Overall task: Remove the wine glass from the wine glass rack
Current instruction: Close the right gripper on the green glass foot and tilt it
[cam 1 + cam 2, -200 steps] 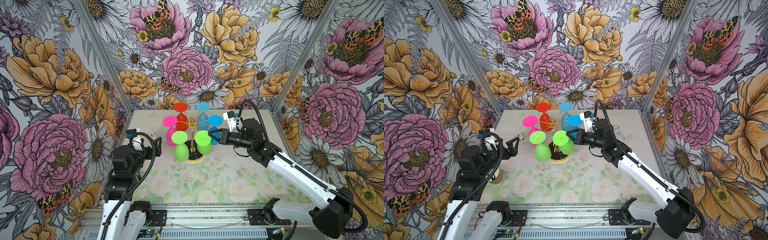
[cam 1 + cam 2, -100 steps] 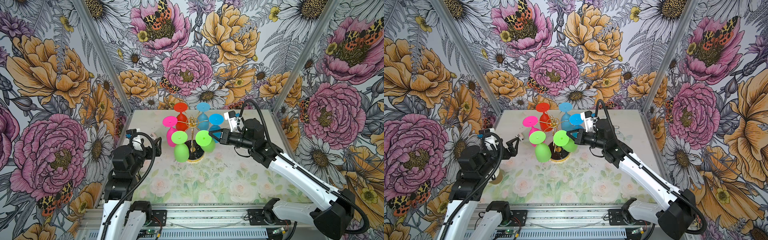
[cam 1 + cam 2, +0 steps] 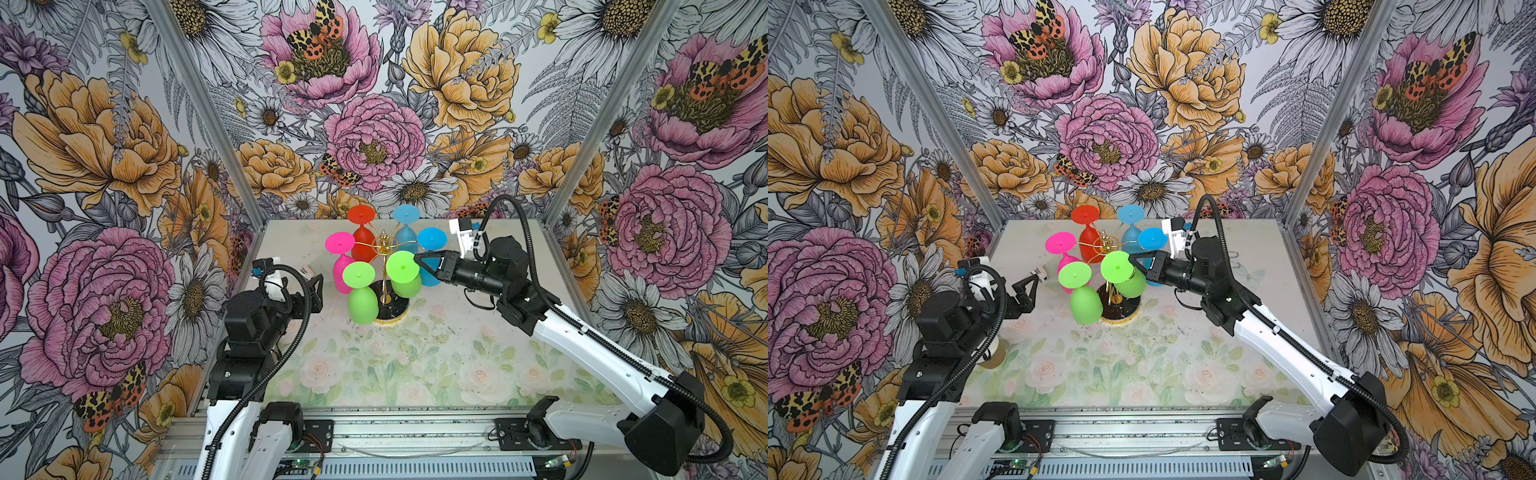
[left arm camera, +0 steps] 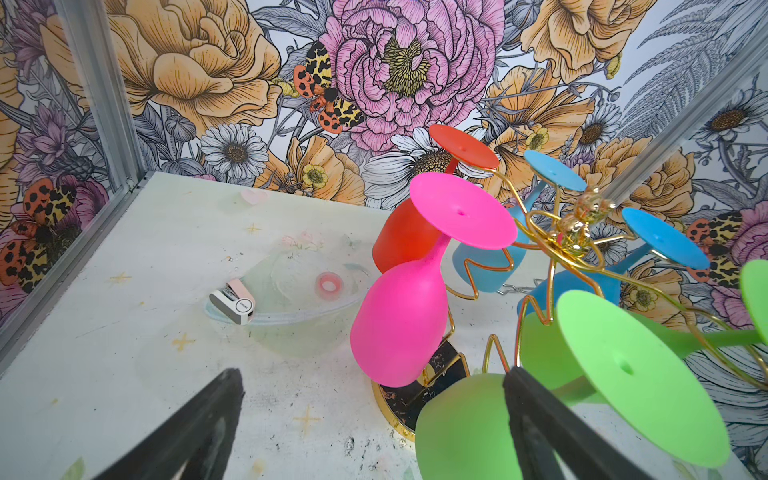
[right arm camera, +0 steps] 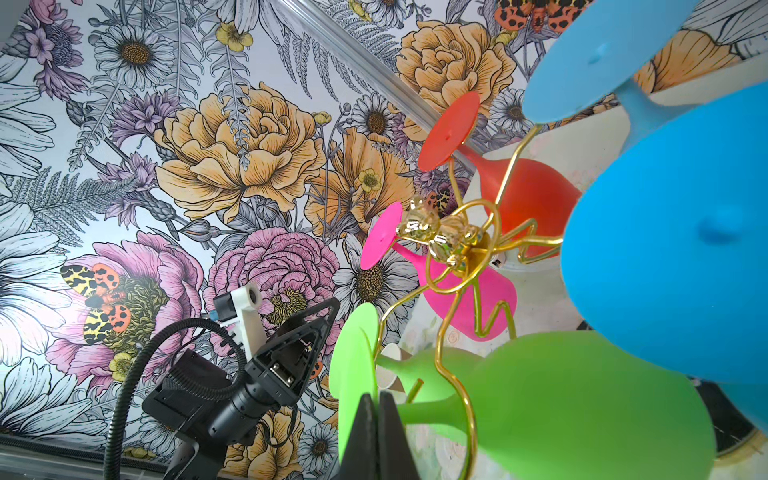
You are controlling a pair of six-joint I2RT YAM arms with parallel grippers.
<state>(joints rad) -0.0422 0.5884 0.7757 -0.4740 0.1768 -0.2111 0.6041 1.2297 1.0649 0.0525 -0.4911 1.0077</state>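
Observation:
The gold wire wine glass rack stands on its round black base at the table's middle back. Several coloured wine glasses hang upside down on it. My right gripper is shut on the edge of the foot disc of a green wine glass, whose stem still sits in a gold loop. My left gripper is open, left of the rack, close to another green glass and holding nothing.
A pink glass, a red one and two blue ones crowd the rack. Behind the left gripper a clear bowl holds a small stapler and a pink tape roll. A paper cup stands by the left arm.
The right gripper and the green foot disc it pinches have shifted very slightly up and toward the rack's centre. The left arm has not moved.

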